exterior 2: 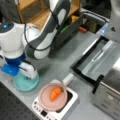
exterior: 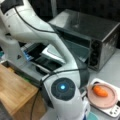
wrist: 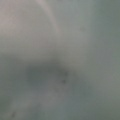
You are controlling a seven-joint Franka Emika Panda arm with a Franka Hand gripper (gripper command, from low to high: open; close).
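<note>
In a front view my gripper (exterior 2: 28, 77) points down onto a teal plate (exterior 2: 17, 86) at the table's left, and its fingertips are hidden against the plate. The arm's own body hides the gripper in a front view where only a sliver of the teal plate (exterior: 93, 116) shows at the bottom. Just to the right, an orange carrot (exterior 2: 55, 93) lies on a pink plate (exterior 2: 45, 102), which rests on a white induction cooktop (exterior 2: 71, 100). The carrot (exterior: 100, 91) and the pink plate (exterior: 110, 101) also show in a front view's right. The wrist view is filled by a grey-green surface very close up.
A steel toaster oven (exterior: 100, 30) stands behind with its door (exterior 2: 100, 60) folded down open. A wooden shelf (exterior 2: 32, 10) is at a front view's top left, and a wooden board (exterior: 12, 87) lies at a front view's left. The arm's base (exterior: 10, 50) stands beside the oven.
</note>
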